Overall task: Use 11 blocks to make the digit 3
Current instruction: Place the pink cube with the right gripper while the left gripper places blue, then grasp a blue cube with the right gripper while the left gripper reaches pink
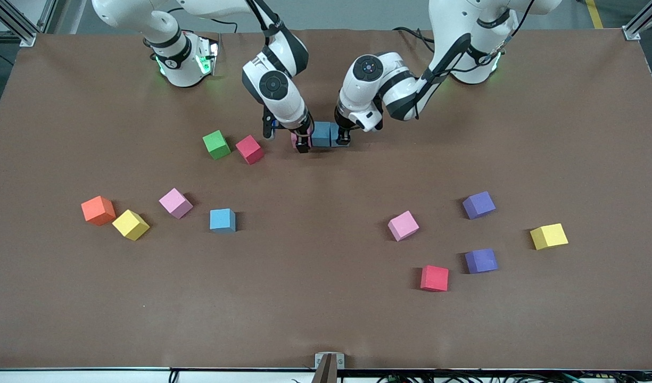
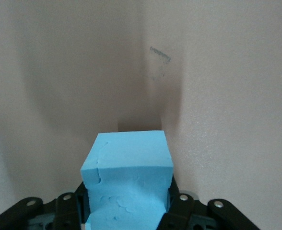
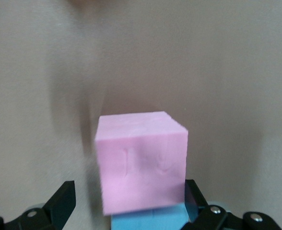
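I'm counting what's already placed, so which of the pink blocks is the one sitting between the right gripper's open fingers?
The pink block in the row by the robots' bases, touching a light blue block; the right gripper straddles it. The other two pink ones lie loose nearer the front camera.

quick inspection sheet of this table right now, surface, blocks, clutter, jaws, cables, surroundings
surface: brown table, flat, a faint scuff in the left wrist view.
job's things: pink block, light blue block and a second light blue block sit in a row between the arms. Loose: two red, two pink, two purple, one light blue, two yellow.
clutter: green cube beside a red one; orange cube beside a yellow one.
grippers: left gripper shut on the second light blue block; right gripper open, jaws standing clear on either side of the pink block.
cables: black leads by the arm bases and along the table's near edge.
surroundings: aluminium frame posts at the corners, grey floor.
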`<state>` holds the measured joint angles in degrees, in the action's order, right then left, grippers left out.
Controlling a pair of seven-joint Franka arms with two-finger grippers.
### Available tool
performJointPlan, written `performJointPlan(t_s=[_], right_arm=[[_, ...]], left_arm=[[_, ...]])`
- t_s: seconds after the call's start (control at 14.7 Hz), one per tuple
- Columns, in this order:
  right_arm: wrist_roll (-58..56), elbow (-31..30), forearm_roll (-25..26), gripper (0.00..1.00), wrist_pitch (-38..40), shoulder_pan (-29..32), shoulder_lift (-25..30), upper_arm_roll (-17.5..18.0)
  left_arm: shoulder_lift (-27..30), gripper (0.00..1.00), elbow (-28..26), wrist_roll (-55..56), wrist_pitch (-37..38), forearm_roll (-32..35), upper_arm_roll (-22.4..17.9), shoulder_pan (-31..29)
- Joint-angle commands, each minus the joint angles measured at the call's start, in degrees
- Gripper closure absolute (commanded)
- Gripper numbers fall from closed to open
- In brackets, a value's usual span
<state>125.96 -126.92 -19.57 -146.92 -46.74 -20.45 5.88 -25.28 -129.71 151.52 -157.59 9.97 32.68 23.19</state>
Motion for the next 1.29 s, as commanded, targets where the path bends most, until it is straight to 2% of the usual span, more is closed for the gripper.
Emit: performJointPlan(t_s=[0.0,0.07,0.2,0.41,0.47,0.61,0.75,0.95,1.09,1.15,1.22], right_arm=[[0.34,0.53,-0.2,0.0,5.4,-0.37,4.26,-2.89],[0.34,0.88,0.67,0.0,7.94,-0.19,5.75,-3.68],[0.34,3.33,5.49,0.0,15.84,1.12,8.57,-5.7],[-0.36,9.39,13.04,0.0,26.83,2.71,9.72,-7.98],[-1.67,10.37,16.03,0.0,27.82,3.76,9.72,-8.17],[-10.07,10.38,20.17,0.0,27.66,7.53,9.64,-8.17],[-24.45,10.38,20.37,0.0,27.57,12.44,9.37,-8.17],[-46.95,10.38,20.63,0.0,27.13,18.43,8.93,-8.17],[-59.37,10.38,20.54,0.0,20.41,21.5,8.41,-8.17],[-62.73,10.38,20.37,0.0,14.88,23.0,8.14,-8.17],[-65.29,10.38,20.36,0.0,10.74,23.71,7.1,-8.17]], left_arm=[[-0.3,0.7,-0.19,1.06,-1.31,0.31,-0.07,0.28],[-0.3,0.7,-0.19,1.06,-1.31,0.4,-0.07,0.37],[-0.3,0.7,-0.19,1.06,-1.4,0.4,-0.16,0.37],[-0.82,0.7,0.07,1.06,-1.84,0.49,-0.16,0.37],[-1.18,0.7,0.25,1.15,-2.02,0.75,-0.25,0.37],[-1.44,0.7,0.25,1.06,-2.02,0.84,-0.25,0.37],[-1.44,0.68,0.25,1.06,-2.02,1.19,-0.25,0.37],[-1.53,0.58,0.34,1.06,-2.02,1.63,-0.25,0.37],[-1.53,0.48,0.51,1.06,-2.02,1.63,-0.25,0.37],[-1.53,0.39,0.52,1.06,-2.02,1.63,-0.25,0.37],[-1.53,0.26,0.52,0.97,-2.02,1.63,-0.25,0.46]])
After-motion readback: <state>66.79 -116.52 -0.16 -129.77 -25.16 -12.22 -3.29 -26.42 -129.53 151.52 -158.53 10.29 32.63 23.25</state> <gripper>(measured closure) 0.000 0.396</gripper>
